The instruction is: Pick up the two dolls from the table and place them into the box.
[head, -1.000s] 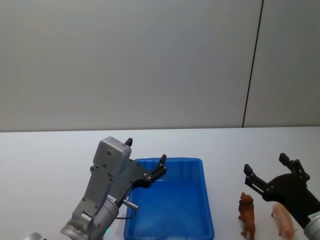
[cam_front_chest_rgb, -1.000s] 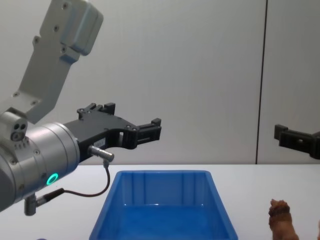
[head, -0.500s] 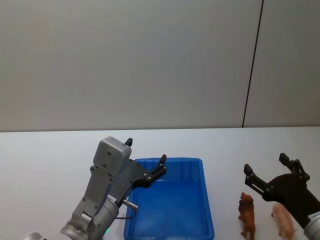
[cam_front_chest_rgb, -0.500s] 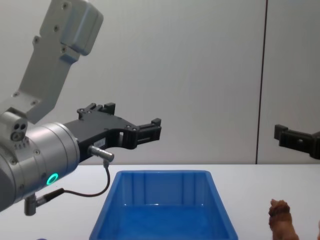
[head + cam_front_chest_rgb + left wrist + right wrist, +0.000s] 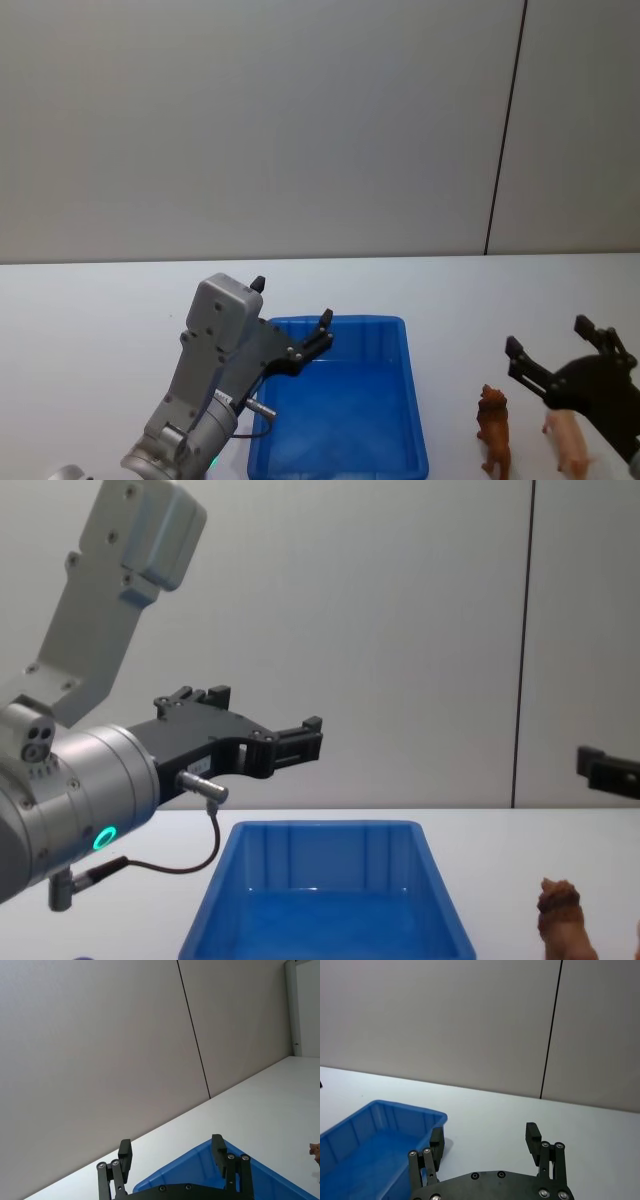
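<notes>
Shifted rightward, the right jaws gape apart above the pig [image 5: 568,442] and dog [image 5: 494,430].

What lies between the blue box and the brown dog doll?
Nothing but bare white table; the head view shows this stretch between the box and the brown dog doll.

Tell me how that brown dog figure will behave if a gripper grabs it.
The brown dog stands upright on thin legs, so a nudge would probably tip it. It looks small and moulded, so it is likely stiff and light.
</notes>
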{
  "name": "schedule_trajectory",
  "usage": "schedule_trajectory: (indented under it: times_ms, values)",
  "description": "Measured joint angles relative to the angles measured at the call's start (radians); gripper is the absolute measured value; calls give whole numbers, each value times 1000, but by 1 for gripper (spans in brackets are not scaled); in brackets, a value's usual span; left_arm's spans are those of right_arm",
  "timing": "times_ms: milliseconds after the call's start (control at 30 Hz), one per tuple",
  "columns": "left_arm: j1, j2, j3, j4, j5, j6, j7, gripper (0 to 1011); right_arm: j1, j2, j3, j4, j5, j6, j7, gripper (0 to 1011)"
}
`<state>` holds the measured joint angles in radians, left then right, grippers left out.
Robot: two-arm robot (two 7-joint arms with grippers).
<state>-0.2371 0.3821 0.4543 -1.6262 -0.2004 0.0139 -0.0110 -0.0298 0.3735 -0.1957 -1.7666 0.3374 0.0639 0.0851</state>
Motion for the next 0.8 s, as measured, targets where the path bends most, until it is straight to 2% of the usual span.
schedule_trajectory:
  times_ms: [433, 800]
  values:
    - [0, 0, 0, 0, 0, 0, 0, 1002, -48, 64, 42, 13, 62, 86, 27, 1001]
    - [0, 0, 0, 0, 0, 0, 0, 1002, -49, 76, 45, 66, 54, 148, 49, 1001]
